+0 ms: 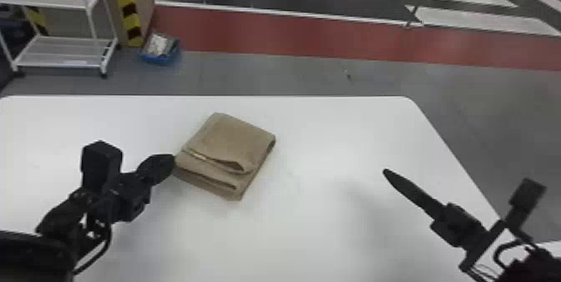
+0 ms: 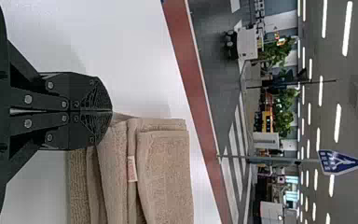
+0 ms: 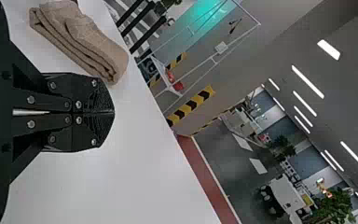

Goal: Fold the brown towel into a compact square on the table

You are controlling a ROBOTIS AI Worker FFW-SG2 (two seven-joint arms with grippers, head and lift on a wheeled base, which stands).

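Towel [image 1: 233,141] lies folded on the bench [image 1: 292,235], my left fingers [image 2: 86,91] together at its corner, probably for squaring; right fingers [image 3: 86,95] together, aside.

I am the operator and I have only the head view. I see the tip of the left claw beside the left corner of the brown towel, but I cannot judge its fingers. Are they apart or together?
Observer: Together. In the left wrist view the two fingers of the left claw meet along their centre line. Whether a bit of cloth is caught between them, I cannot tell.
Operator: Thank you. Has the towel some label, and how does it look?
Observer: Yes, the left wrist view shows a small pale label with reddish marks on the towel, where the folded layers meet.
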